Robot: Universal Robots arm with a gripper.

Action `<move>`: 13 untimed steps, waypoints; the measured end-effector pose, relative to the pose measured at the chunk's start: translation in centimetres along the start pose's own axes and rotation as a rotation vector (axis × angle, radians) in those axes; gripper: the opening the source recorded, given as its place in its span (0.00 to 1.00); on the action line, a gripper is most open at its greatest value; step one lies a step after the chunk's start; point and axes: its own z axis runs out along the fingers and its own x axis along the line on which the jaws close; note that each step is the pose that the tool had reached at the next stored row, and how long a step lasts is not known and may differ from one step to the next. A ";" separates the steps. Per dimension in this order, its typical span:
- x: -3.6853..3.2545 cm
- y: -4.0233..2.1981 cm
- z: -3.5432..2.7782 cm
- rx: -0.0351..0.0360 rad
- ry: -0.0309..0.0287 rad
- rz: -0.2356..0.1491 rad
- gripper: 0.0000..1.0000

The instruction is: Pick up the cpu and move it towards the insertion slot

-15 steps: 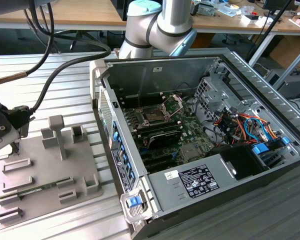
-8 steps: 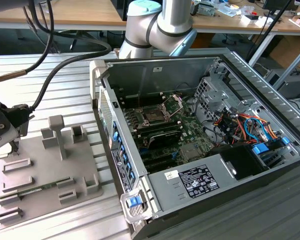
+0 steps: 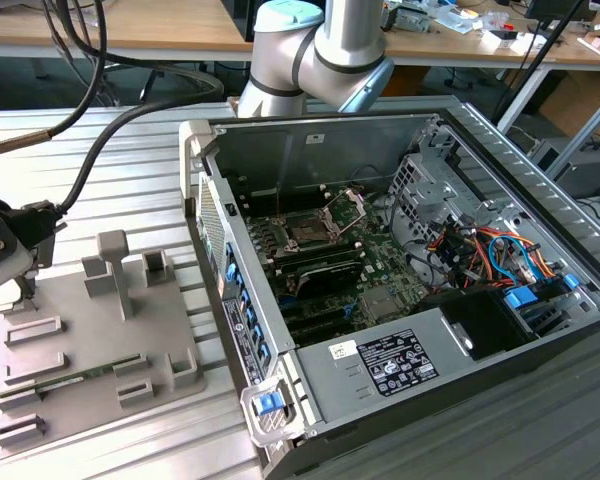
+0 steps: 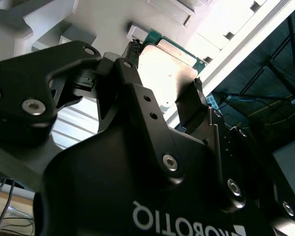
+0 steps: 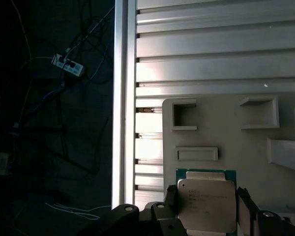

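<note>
My gripper (image 4: 165,65) is about half closed, with the cpu (image 4: 162,73) clamped between my two black fingers (image 4: 130,73), one pressing on each of two opposite edges. In both wrist views I see the chip's silvery metal top, with its green rim showing past the metal. In the first wrist view the cpu sits over a corner of the grey fixture plate (image 5: 221,128), near the plate's small rectangular pockets. It hangs well clear of the plate. The plate lies on a ribbed aluminium table (image 5: 211,49). In the exterior view the plate is at the exterior view's left, with a green memory stick (image 3: 80,378) lying in it, and the open computer case (image 3: 500,130) stands just beside it on the exterior view's right. The insertion slot (image 3: 313,228) is inside that case on the motherboard, its metal bracket (image 3: 346,205) hinged up, well apart from where I hold the chip
</note>
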 end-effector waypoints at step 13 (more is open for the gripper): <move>0.00 0.03 -0.60 -0.0004 0.0000 0.000 0.55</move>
